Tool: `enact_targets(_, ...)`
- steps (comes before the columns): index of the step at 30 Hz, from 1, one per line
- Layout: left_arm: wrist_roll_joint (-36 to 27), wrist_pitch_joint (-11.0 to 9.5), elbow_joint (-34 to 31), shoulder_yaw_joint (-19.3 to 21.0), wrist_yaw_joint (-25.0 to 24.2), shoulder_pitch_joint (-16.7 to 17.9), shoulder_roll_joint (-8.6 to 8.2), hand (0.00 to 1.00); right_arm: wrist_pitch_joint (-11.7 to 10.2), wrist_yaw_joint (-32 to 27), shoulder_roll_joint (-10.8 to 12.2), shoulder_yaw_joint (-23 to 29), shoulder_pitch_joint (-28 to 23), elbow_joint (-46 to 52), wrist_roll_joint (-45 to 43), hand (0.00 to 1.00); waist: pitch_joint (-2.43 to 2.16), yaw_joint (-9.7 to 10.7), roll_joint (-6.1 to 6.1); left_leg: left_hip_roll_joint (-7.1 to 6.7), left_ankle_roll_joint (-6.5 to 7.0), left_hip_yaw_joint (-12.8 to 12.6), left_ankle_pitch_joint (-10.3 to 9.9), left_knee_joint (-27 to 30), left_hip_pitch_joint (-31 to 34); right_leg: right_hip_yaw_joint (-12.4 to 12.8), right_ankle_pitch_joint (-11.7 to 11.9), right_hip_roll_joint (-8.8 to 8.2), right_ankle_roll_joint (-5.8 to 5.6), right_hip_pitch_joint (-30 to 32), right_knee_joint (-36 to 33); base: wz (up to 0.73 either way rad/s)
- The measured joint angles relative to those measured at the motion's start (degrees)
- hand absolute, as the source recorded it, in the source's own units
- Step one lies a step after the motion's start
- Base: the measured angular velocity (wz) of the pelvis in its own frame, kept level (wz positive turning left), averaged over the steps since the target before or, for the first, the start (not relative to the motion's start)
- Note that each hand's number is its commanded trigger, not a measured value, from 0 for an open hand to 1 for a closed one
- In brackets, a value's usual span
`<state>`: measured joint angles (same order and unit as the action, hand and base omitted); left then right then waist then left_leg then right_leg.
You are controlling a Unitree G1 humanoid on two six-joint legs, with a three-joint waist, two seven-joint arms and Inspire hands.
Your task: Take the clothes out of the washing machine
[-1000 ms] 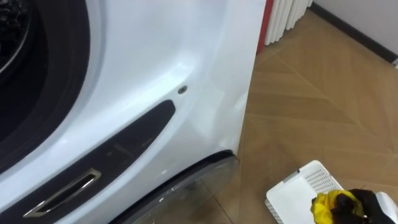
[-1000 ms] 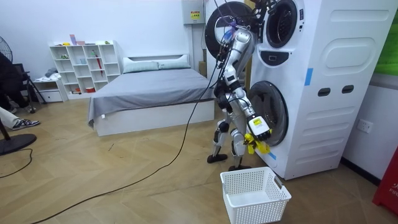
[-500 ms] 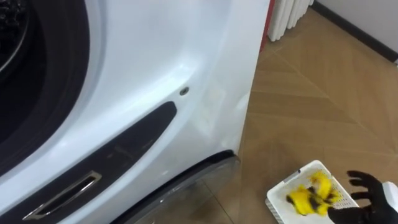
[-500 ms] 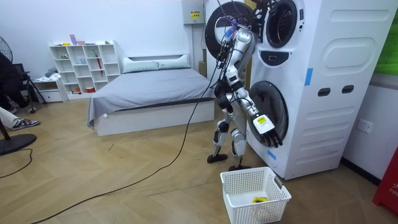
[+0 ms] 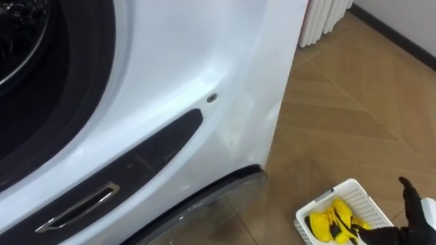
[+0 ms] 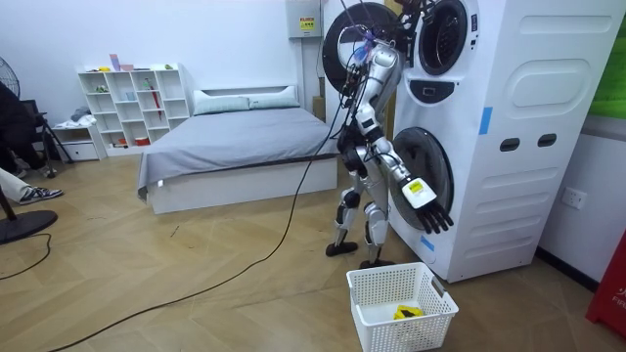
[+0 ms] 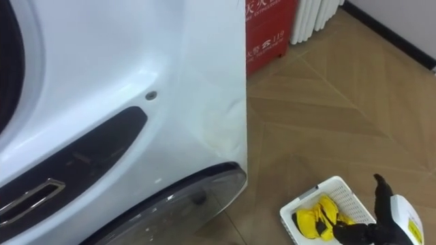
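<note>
Robot stands upright facing the upper of 2 stacked white front-loading washing machines [image 6: 499, 137], at the room view's right. A white plastic mesh laundry basket [image 6: 377, 288] sits on the herringbone wooden floor [image 5: 340, 116] just in front of its feet.

Right hand [image 7: 381, 204]: black, held out in the air in front of the body, above the basket and well clear of it. Fingers straight and spread, holding nothing. In the eye views it comes in at the lower right edge, just beside the basket's far corner.

Task item: a crumpled yellow cloth with dark markings [image 5: 334, 221] lies inside the basket, on the bottom, towards the side nearest the machine. Nothing is touching it.

Eye views look down the machine's glossy white front panel:
- dark round drum opening [image 5: 41, 82] at upper left
- black curved recess [image 5: 157, 146] below it
- chrome bar handle [image 5: 78, 207] at lower left
- clear rounded door edge [image 7: 204, 190] just above the floor

Past the machine's corner, a red box [image 7: 269, 30] and a white ribbed radiator [image 7: 317, 17] stand against the wall.

Room view background: grey-covered bed [image 6: 235, 147] and a white cube shelf unit [image 6: 132, 108] by the far wall.
</note>
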<state>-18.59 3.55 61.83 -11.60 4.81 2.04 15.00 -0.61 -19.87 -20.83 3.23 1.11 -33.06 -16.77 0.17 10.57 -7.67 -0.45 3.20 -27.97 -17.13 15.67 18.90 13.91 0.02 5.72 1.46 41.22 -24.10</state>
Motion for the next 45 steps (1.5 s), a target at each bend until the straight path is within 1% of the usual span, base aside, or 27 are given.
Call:
enact_targets(5, 0.07, -0.24, 0.09, 0.12, -0.07, 0.17, 0.00, 0.00, -0.58, 0.38, -0.01, 0.09, -0.28, 0.30, -2.70, 0.00, 0.03, 0.04, 0.40, 0.03, -0.02, 0.16, -0.01, -0.13, -0.39, -0.31, -0.45, -0.13, 0.11, -0.15, -0.47, 0.04)
enact_targets(7, 0.11, -0.35, 0.53, 0.32, -0.56, 0.26, 0.02, 0.00, -0.53, 1.43, -0.02, 0.26, -0.70, 1.49, -4.51, 0.00, 0.03, 0.26, 0.55, 0.03, -0.12, 1.52, 0.05, 0.11, -0.68, -1.30, -1.04, -0.53, 0.34, -0.70, -0.95, 0.21)
enact_targets(9, 0.07, -1.03, 0.50, 0.81, -1.14, 0.27, 0.02, 0.00, -0.63, 1.90, -0.07, 0.39, -0.74, 2.69, -4.82, 0.00, 0.06, 0.10, 0.80, 0.19, -0.21, 2.11, 0.11, 0.32, -0.73, -2.04, -1.14, -0.75, 0.46, -1.12, -0.73, 0.24)
enact_targets(11, 0.05, -1.19, 0.42, 1.46, -1.66, 0.31, 0.02, 0.00, -0.87, 2.50, -0.07, 0.30, -0.90, 2.77, -4.83, 0.00, 0.22, -0.28, 1.13, 0.65, -0.33, 2.99, 0.15, 0.67, -1.79, -3.21, -1.43, -0.91, 0.80, -2.76, -0.36, 0.26)
enact_targets(12, 0.09, -1.26, 0.42, 1.46, -1.84, 0.45, -0.01, 0.00, -0.90, 2.97, -0.06, 0.26, -1.64, 3.17, -4.76, 0.00, 0.30, -0.73, 1.38, 0.82, -0.54, 3.93, 0.23, 0.53, -3.23, -4.26, -2.13, -1.12, 1.07, -4.33, -0.35, 0.37)
enact_targets(14, 0.20, -1.62, 0.30, 1.81, -1.94, 0.79, -0.06, 0.00, -0.90, 4.27, 0.16, -0.16, -2.70, 3.87, -4.66, 0.00, 0.26, -1.78, 2.08, 1.10, -1.15, 6.44, 0.20, -0.28, -5.31, -6.11, -3.35, -1.40, 1.48, -6.81, -0.47, 0.43)
enact_targets(15, 0.21, -1.56, 0.30, 1.93, -1.93, 0.82, -0.10, 0.00, -0.93, 4.63, 0.24, -0.46, -3.34, 3.65, -4.57, 0.00, 0.22, -1.76, 2.13, 1.33, -1.32, 7.10, 0.16, -0.30, -5.76, -6.77, -3.53, -1.44, 1.65, -7.57, -0.24, 0.52)
enact_targets(16, 0.14, -1.53, 0.30, 1.94, -1.85, 1.11, -0.13, 0.00, -0.90, 5.61, 0.48, -1.42, -3.89, 2.29, -3.85, 0.00, 0.19, -1.98, 2.29, 1.80, -1.65, 8.46, 0.23, -0.33, -6.90, -8.01, -3.73, -1.38, 1.92, -9.72, 0.80, 0.49)
enact_targets(17, 0.05, -1.53, 0.30, 2.11, -1.77, 1.30, -0.18, 0.00, -0.81, 6.15, 0.60, -2.01, -4.34, 1.45, -3.01, 0.00, 0.16, -2.41, 2.41, 1.81, -1.84, 9.16, 0.24, -0.41, -7.59, -8.42, -3.83, -1.20, 2.07, -10.84, 1.37, 0.51)
enact_targets(18, 0.11, -1.52, 0.23, 2.63, -1.56, 1.77, -0.36, 0.00, -0.66, 7.30, 1.32, -2.40, -5.13, -0.31, -1.86, 0.00, -0.07, -3.47, 2.91, 2.24, -2.20, 10.35, 0.36, -0.45, -8.89, -9.57, -3.98, -1.08, 2.47, -12.81, 2.30, 0.48)
enact_targets(19, 0.11, -1.50, -0.18, 2.68, -1.44, 2.33, -0.36, 0.00, -0.55, 8.15, 1.85, -3.61, -5.91, -2.99, -0.88, 0.00, -0.09, -4.41, 3.31, 2.65, -2.43, 11.71, 0.49, -0.36, -9.95, -10.99, -4.14, -1.32, 2.89, -14.57, 2.93, 0.49)
enact_targets(20, 0.09, -1.49, -0.22, 2.66, -1.43, 2.61, -0.37, 0.00, -0.60, 8.51, 2.12, -4.33, -6.32, -4.82, -0.12, 0.00, -0.11, -4.61, 3.56, 2.77, -2.60, 12.55, 0.60, -0.39, -10.46, -11.76, -4.27, -1.46, 3.08, -15.51, 3.35, 0.63)
enact_targets(21, 0.11, -1.47, -0.14, 2.63, -1.43, 3.07, -0.48, 0.00, -0.49, 9.73, 2.88, -5.29, -6.34, -8.81, 1.35, 0.00, -0.11, -5.04, 3.90, 3.11, -2.96, 14.13, 0.89, -0.48, -11.45, -13.42, -4.42, -1.72, 3.32, -17.56, 4.56, 0.64)
enact_targets(23, 0.23, -1.47, -0.21, 2.73, -1.42, 3.66, -0.80, 0.00, -0.44, 11.37, 3.47, -6.15, -6.85, -12.93, 2.96, 0.00, -0.12, -6.58, 4.07, 3.64, -3.44, 14.77, 1.24, -1.87, -13.26, -15.38, -4.57, -1.77, 3.53, -20.04, 6.14, 0.54)
enact_targets(25, 0.34, -1.50, -0.49, 4.01, -1.31, 4.89, -1.30, 0.00, -0.48, 12.79, 4.80, -6.68, -7.06, -19.05, 7.49, 0.00, -0.02, -8.22, 4.44, 4.15, -3.90, 15.41, 1.67, -3.43, -15.47, -17.45, -4.80, -1.80, 3.83, -23.16, 7.96, 0.43)
enact_targets(27, 0.30, -1.52, -0.89, 4.50, -0.92, 5.77, -1.66, 0.00, -0.50, 13.97, 5.41, -7.32, -7.58, -21.64, 10.26, 0.00, -0.02, -9.73, 4.77, 4.38, -4.09, 16.10, 1.90, -3.90, -16.61, -18.69, -4.94, -1.86, 3.92, -25.01, 9.00, 0.42)
enact_targets(28, 0.36, -1.52, -1.10, 4.69, -0.32, 6.40, -2.02, 0.00, -0.50, 14.75, 5.83, -7.65, -7.44, -23.04, 11.24, 0.00, -0.02, -9.72, 4.75, 4.55, -4.14, 17.45, 1.93, -4.21, -17.20, -19.66, -4.94, -1.87, 3.94, -26.24, 9.84, 0.43)
enact_targets(29, 0.38, -1.53, -1.05, 4.72, -0.14, 6.64, -2.21, 0.00, -0.49, 15.13, 6.07, -7.81, -7.54, -23.31, 11.71, 0.00, -0.01, -9.99, 4.77, 4.64, -4.23, 17.79, 1.97, -4.44, -17.62, -20.11, -4.94, -1.87, 3.94, -26.88, 10.28, 0.38)
enact_targets(30, 0.49, -1.58, -0.54, 4.76, -0.04, 6.89, -2.61, 0.00, -0.57, 15.90, 6.45, -8.62, -7.52, -24.27, 12.64, 0.00, 0.11, -10.97, 4.96, 4.78, -4.38, 18.41, 2.07, -4.78, -18.68, -20.58, -4.91, -1.75, 3.99, -28.35, 11.08, 0.27)
enact_targets(33, 0.70, -1.57, -0.26, 4.76, -0.02, 7.82, -3.50, 0.00, -0.58, 17.36, 7.91, -8.80, -6.82, -27.31, 14.97, 0.00, 0.10, -11.21, 5.08, 5.06, -4.45, 20.18, 2.10, -4.95, -20.36, -22.67, -4.89, -1.76, 3.96, -32.17, 13.57, 0.40)
enact_targets(35, 0.75, -1.59, -0.09, 4.84, -0.03, 7.95, -3.69, 0.00, -0.57, 18.27, 8.38, -8.78, -6.65, -28.89, 16.70, 0.00, 0.08, -11.75, 5.25, 5.07, -4.45, 20.58, 2.11, -4.95, -21.19, -23.45, -4.98, -1.88, 3.83, -33.49, 14.16, 0.33)
enact_targets(36, 0.79, -1.59, 0.03, 5.07, -0.02, 8.03, -3.77, 0.00, -0.57, 18.82, 8.51, -8.74, -6.49, -29.64, 17.37, 0.00, 0.14, -12.44, 5.38, 5.07, -4.45, 20.93, 2.11, -5.02, -21.69, -23.59, -5.00, -1.87, 3.77, -34.32, 14.42, 0.16)
enact_targets(37, 0.89, -1.63, 0.02, 6.49, 0.01, 8.51, -4.03, 0.00, -0.56, 19.48, 8.66, -8.73, -6.45, -29.87, 17.46, 0.00, 0.10, -12.69, 5.54, 5.04, -4.45, 21.41, 2.11, -5.01, -22.14, -23.67, -5.11, -1.91, 3.64, -34.97, 14.46, 0.13)
enact_targets(40, 2.67, -1.60, 0.02, 9.11, 0.02, 9.70, -4.47, 0.00, -0.56, 20.54, 9.25, -8.73, -6.35, -29.87, 17.47, 0.00, 0.37, -12.77, 6.03, 4.98, -4.46, 22.04, 2.11, -5.22, -23.76, -23.68, -5.54, -1.93, 3.41, -36.83, 14.57, 0.09)
enact_targets(42, 3.00, -1.60, 0.01, 9.65, -0.03, 9.87, -4.54, 0.00, -0.55, 21.25, 9.50, -8.74, -6.25, -29.95, 17.43, 0.00, 0.38, -12.68, 6.48, 4.91, -4.45, 22.08, 2.11, -5.23, -24.39, -23.69, -5.72, -1.99, 3.33, -37.47, 14.52, 0.05)
enact_targets(44, 3.22, -1.58, 0.05, 9.75, -0.04, 9.97, -4.54, 0.00, -0.55, 21.90, 9.55, -8.77, -6.27, -30.05, 17.54, 0.00, 0.52, -12.64, 6.91, 4.85, -4.45, 22.49, 2.10, -5.19, -24.61, -23.94, -5.73, -2.09, 3.32, -37.84, 14.54, 0.08)
enact_targets(45, 3.41, -1.58, 0.06, 9.86, -0.05, 9.76, -4.61, 0.00, -0.57, 22.16, 9.58, -8.77, -6.29, -30.62, 17.74, 0.00, 0.48, -12.53, 7.25, 4.81, -4.45, 22.49, 2.10, -5.19, -24.66, -24.28, -5.75, -2.21, 3.29, -38.00, 14.54, 0.12)
